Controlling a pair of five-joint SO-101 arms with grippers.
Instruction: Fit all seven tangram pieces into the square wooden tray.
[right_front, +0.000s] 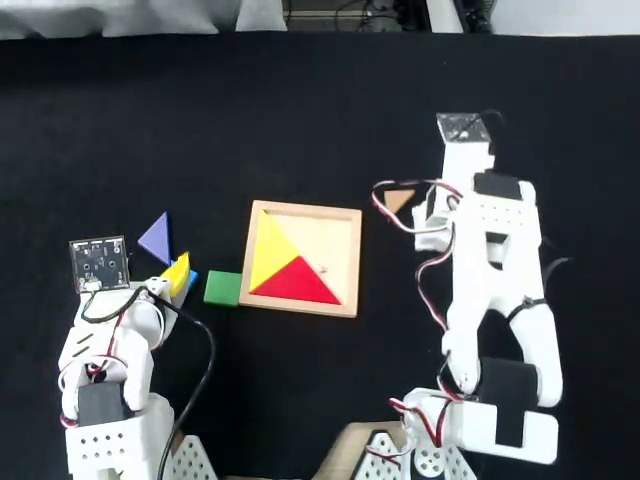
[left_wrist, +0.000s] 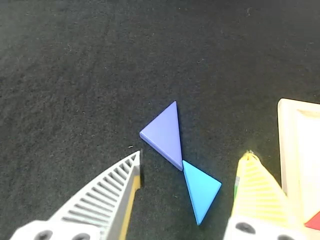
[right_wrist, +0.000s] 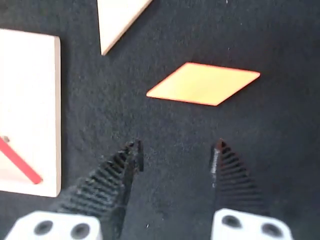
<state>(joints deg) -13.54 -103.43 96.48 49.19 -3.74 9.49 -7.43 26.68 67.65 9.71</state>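
Left tool (left_wrist: 192, 154) by blue triangle (left_wrist: 201, 189), right tool (right_wrist: 177, 143) near parallelogram (right_wrist: 203, 84)

— What sort of place is this?
— A robotics lab bench, I'd say. The table (right_front: 320, 90) is draped in black cloth, with a left arm (right_front: 105, 370) and a right arm (right_front: 495, 290) of white plastic at the lower edge.
— Anything else?
— A loose black cable (right_front: 212, 352) on the left arm, and cords (right_front: 395, 12) bunched along the top edge.
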